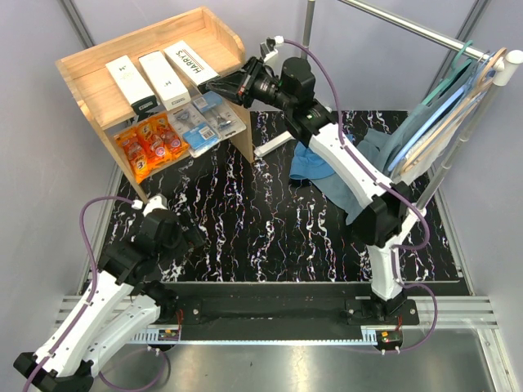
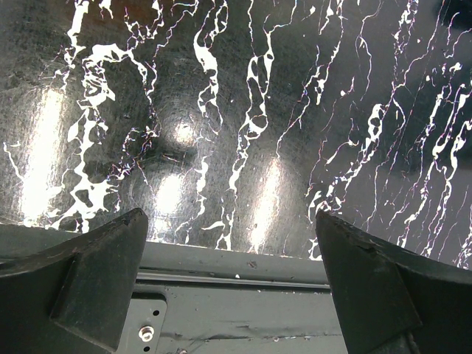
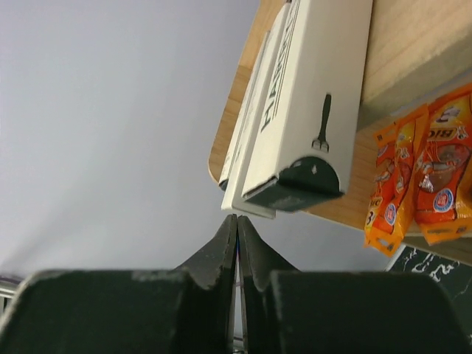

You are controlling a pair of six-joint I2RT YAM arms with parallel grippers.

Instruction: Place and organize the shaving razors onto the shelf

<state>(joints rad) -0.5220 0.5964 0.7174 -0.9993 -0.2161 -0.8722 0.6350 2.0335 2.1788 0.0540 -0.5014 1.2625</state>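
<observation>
The light-wood shelf (image 1: pixel 90 73) stands at the back left. Three white Harry's boxes (image 1: pixel 160 75) lie side by side on its top level. Orange packs (image 1: pixel 149 143) and blue-and-clear blister packs (image 1: pixel 206 120) lie on the lower level. My right gripper (image 1: pixel 214 82) is shut and empty, its tips just off the dark end of the rightmost box (image 3: pixel 313 110). In the right wrist view the fingers (image 3: pixel 237 221) are pressed together below that box end, with orange packs (image 3: pixel 420 173) at the right. My left gripper (image 2: pixel 232 221) is open and empty, low over the marbled mat near the front left.
A blue cloth (image 1: pixel 327 159) lies on the black marbled mat (image 1: pixel 270 229) under the right arm. A metal clothes rack (image 1: pixel 425 33) with hangers and blue cloths (image 1: pixel 445 114) stands at the back right. A metal rail (image 1: pixel 270 314) runs along the near edge.
</observation>
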